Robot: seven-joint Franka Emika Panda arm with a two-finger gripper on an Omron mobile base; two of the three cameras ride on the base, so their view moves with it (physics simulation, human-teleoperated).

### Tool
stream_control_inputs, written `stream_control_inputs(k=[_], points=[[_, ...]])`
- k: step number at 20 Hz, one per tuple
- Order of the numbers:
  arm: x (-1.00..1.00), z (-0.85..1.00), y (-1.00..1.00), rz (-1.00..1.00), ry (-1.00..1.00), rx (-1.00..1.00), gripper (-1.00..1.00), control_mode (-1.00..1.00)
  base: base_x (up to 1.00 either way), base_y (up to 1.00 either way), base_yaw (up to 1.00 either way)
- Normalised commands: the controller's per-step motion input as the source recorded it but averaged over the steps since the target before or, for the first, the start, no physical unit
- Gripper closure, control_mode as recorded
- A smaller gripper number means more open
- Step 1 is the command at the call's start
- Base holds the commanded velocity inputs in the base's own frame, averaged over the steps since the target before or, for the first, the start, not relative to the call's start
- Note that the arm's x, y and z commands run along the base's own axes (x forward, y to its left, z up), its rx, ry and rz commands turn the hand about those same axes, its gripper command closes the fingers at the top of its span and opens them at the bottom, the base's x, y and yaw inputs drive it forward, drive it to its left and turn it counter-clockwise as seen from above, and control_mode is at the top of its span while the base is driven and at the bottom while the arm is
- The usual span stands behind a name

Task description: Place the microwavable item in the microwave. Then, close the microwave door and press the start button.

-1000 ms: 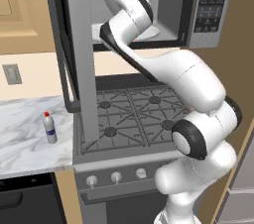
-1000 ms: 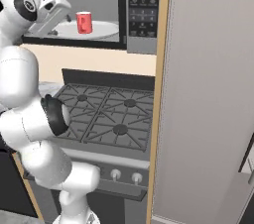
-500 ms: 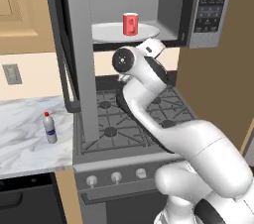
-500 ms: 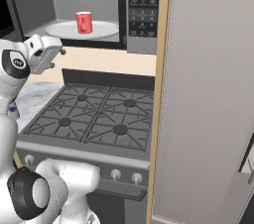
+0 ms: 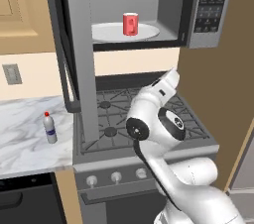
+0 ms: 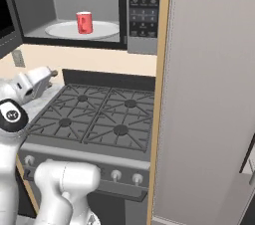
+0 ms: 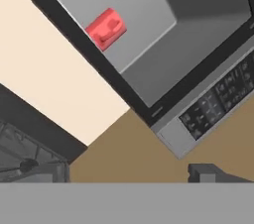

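We have the red cup (image 5: 130, 24) standing upright on the round turntable plate (image 5: 106, 32) inside the microwave (image 6: 142, 45), a little right of the plate's middle, so the placing looks done and the step in hand is shutting the microwave door (image 5: 74, 54). That door hangs wide open on the left, swung out toward us over the left edge of the stove (image 6: 94, 119), its vertical bar handle (image 5: 64, 77) on the near edge.

Our claw (image 5: 171, 77) is low, in front of the stove and well below the oven cavity; it holds nothing and its jaws are spread wide — nothing lies between them.

To do this well, we would bring the arm round to the outer face of the door, on its left, and push near the handle end rather than near the hinge, so the swing is easy. The sweep should follow the door's arc, not cut straight across. The push ought to run until the door sits flush — only then does the dark keypad (image 6: 144, 0) at right come into play. The small bottle (image 5: 49, 128) on the tabletop (image 5: 22, 139) stands clear of all this.
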Motion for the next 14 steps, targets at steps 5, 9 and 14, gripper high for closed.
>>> stream_control_inputs(k=[5,9,14], points=[[-0.48,-0.1,0.25,0.0,-0.19,-0.24,-1.0,-1.0,0.0,0.0,0.0],[-0.41,-0.12,0.39,-0.01,-0.13,-0.26,-1.0,-1.0,0.0,0.0,0.0],[-0.44,-0.21,0.29,-0.01,-0.13,-0.25,-1.0,-1.0,0.0,0.0,0.0]])
